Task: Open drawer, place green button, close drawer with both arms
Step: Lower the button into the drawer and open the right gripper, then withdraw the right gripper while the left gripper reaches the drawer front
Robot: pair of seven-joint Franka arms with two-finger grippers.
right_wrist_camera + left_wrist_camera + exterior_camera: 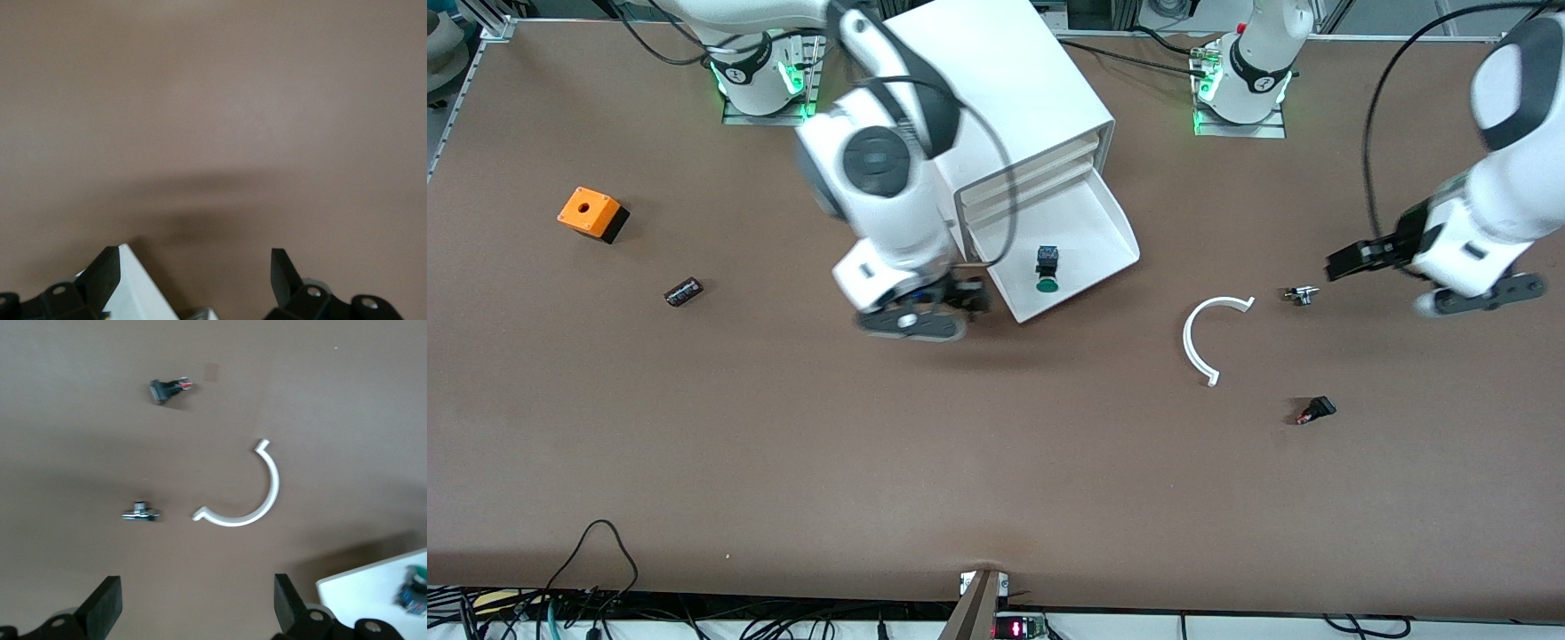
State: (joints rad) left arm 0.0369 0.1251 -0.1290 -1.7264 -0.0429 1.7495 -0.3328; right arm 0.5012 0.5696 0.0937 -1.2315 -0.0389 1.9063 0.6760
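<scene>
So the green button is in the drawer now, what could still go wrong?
The button lies loose on its side in the open drawer, so a hard push might make it roll or slide about. The right claw hangs open right by the drawer's front corner and could catch the rim and turn the cabinet. The left claw, open over the small metal part, might knock it.

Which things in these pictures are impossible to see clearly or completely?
- Front view: the right arm covers part of the cabinet.
- Front view: the drawers above the lowest one show only their front edges; their contents are hidden.
- Left wrist view: the button is cut off by the picture's edge.
- Front view: the small metal part is too small to identify.
- Right wrist view: only a drawer corner shows.
</scene>
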